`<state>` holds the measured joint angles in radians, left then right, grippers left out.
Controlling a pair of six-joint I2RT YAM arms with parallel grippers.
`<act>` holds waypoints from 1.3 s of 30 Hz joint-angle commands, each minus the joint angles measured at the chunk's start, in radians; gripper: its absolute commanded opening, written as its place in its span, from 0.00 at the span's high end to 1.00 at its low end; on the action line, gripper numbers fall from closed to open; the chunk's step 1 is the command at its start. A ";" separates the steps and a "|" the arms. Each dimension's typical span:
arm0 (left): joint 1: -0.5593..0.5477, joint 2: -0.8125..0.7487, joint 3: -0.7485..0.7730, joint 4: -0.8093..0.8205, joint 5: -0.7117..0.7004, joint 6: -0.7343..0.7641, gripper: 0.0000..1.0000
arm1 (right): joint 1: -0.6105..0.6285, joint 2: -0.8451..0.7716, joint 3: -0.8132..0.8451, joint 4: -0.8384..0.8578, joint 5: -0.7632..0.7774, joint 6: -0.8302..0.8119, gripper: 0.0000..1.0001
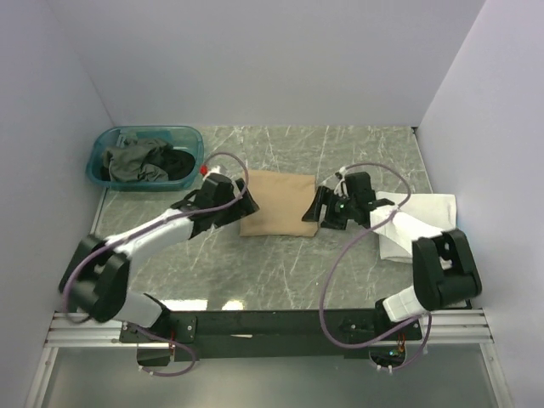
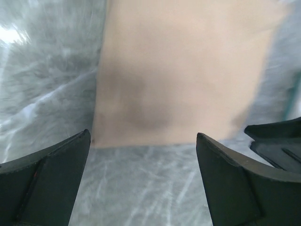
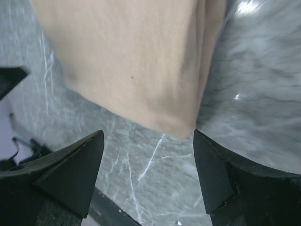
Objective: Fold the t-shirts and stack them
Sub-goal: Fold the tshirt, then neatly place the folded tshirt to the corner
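A tan, soft short-sleeved cloth t-shirt (image 1: 280,202), folded into a compact rectangle, lies flat on the grey-veined marble table (image 1: 280,272) near its middle, between the two arms. The left gripper (image 1: 248,204) sits just beside the left edge of the folded shirt with its jaws spread apart and nothing between them. In the left wrist view the two dark fingers (image 2: 51,179) frame bare marble, and the near edge of the tan shirt (image 2: 183,70) lies just beyond the tips. The right gripper (image 1: 320,209) is just beside the shirt's right edge, likewise released and empty. In the right wrist view its fingers (image 3: 221,183) stand wide apart over the table, and a corner of the tan cloth (image 3: 127,61), showing layered folded edges, lies just above the gap between the tips. A white cloth t-shirt (image 1: 425,212) lies at the right side of the table, partly covered by the right arm and well apart from the tan one. At the far left corner stands a teal translucent plastic tub (image 1: 153,130) holding a crumpled grey-green t-shirt (image 1: 132,161) on its left side and a black t-shirt (image 1: 178,163) on its right, the two touching.
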<state>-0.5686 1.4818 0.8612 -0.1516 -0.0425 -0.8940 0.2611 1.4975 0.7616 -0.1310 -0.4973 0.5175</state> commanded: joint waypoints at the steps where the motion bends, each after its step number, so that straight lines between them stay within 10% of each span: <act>1: -0.002 -0.219 0.052 -0.069 -0.115 0.027 0.01 | -0.005 -0.132 0.087 -0.133 0.180 -0.059 0.16; 10: -0.004 -0.552 -0.071 -0.265 -0.342 -0.064 0.01 | 0.004 -0.002 0.272 -0.228 0.387 -0.065 0.15; 22: -0.004 -0.807 -0.281 -0.347 -0.278 -0.134 0.01 | 0.069 0.314 0.475 -0.268 0.489 -0.050 0.26; 31: -0.004 -0.827 -0.298 -0.364 -0.276 -0.132 0.00 | 0.156 0.454 0.518 -0.280 0.496 -0.039 0.54; 39: -0.004 -0.859 -0.306 -0.370 -0.283 -0.131 0.01 | 0.202 0.443 0.478 -0.279 0.548 -0.088 1.00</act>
<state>-0.5690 0.6449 0.5594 -0.5243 -0.3126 -1.0161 0.4412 1.9266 1.2633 -0.3679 0.0166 0.4561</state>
